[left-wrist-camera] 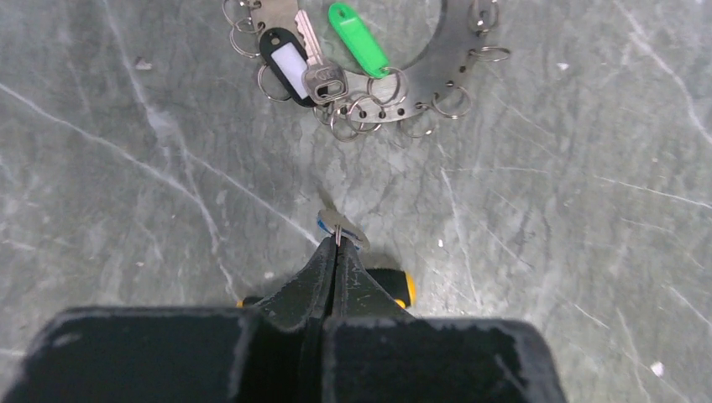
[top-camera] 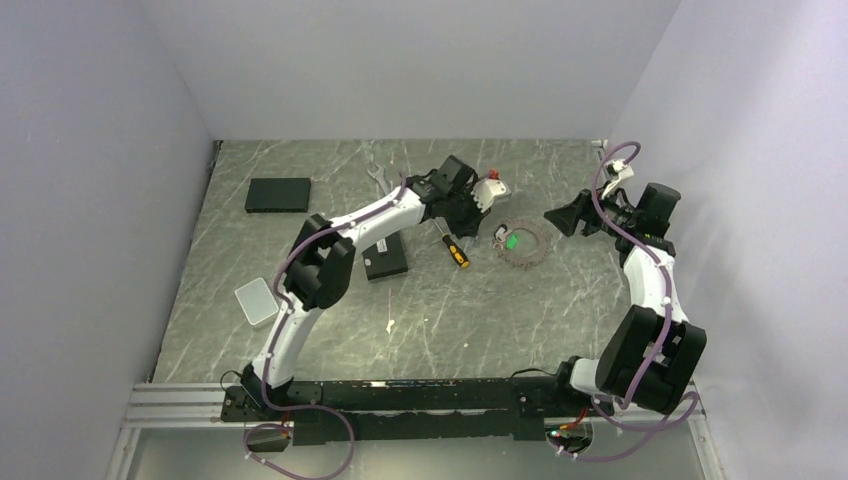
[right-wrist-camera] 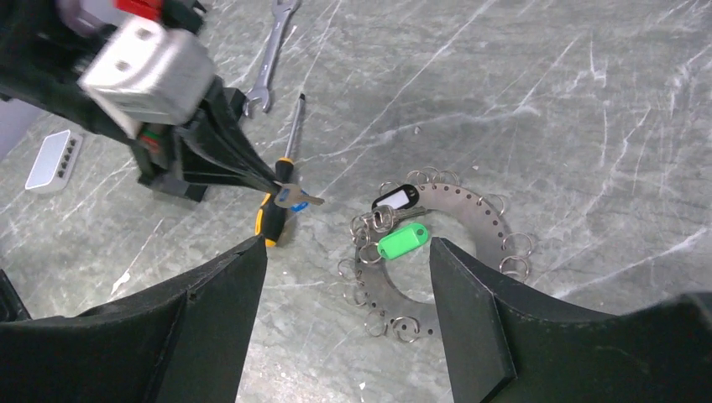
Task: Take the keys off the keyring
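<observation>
Left gripper (left-wrist-camera: 337, 245) clamps blue key (left-wrist-camera: 341, 227), off keyring (left-wrist-camera: 432, 80); green key (right-wrist-camera: 403, 240) is straight ahead of your right gripper (right-wrist-camera: 346, 256), w/ jaws apart.

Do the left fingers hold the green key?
No, the left fingers pinch the blue key, while the green key lies at the keyring.

Left gripper (left-wrist-camera: 337, 245) clamped on blue key (left-wrist-camera: 348, 231); right gripper (right-wrist-camera: 346, 243) spread wide.

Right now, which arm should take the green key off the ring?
Right. The right gripper is open, framing the green key on the keyring; the left gripper is shut on the blue key.
</observation>
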Motion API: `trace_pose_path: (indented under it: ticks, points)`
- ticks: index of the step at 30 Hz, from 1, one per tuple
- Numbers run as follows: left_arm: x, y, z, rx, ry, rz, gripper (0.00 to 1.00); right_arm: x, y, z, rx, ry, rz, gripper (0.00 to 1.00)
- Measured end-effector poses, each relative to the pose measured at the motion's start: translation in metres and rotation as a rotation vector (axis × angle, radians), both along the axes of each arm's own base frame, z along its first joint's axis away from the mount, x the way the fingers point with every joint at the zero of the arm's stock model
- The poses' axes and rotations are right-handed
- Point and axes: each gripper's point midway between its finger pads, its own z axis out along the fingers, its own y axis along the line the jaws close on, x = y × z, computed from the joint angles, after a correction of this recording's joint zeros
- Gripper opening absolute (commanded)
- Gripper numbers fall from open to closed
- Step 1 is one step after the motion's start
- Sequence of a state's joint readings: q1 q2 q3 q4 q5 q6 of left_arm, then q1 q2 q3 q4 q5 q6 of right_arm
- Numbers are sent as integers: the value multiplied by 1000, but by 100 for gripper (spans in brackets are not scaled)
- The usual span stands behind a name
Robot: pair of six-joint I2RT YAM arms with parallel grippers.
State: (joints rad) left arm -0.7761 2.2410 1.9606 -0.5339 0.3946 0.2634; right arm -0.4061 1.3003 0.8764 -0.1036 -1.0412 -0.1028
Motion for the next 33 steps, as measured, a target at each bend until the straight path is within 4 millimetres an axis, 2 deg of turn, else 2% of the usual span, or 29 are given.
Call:
trace_pose_path:
  ticks: [7, 12, 17, 29, 33]
  points:
    - [7, -11, -45, 20, 66, 23, 0, -3, -5, 6, 17, -7, -13, 78]
    - [5, -13, -66, 30, 108, 34, 0, -4, -6, 8, 30, -9, -9, 78]
    - [6, -16, -64, 18, 112, 36, 2, -4, -6, 9, 39, -7, -8, 79]
    - [8, -23, -53, -7, 115, 44, 28, -6, -4, 11, 50, -13, 9, 86]
    - [7, -23, -52, -4, 120, 46, 41, -6, -3, 11, 50, -13, 10, 88]
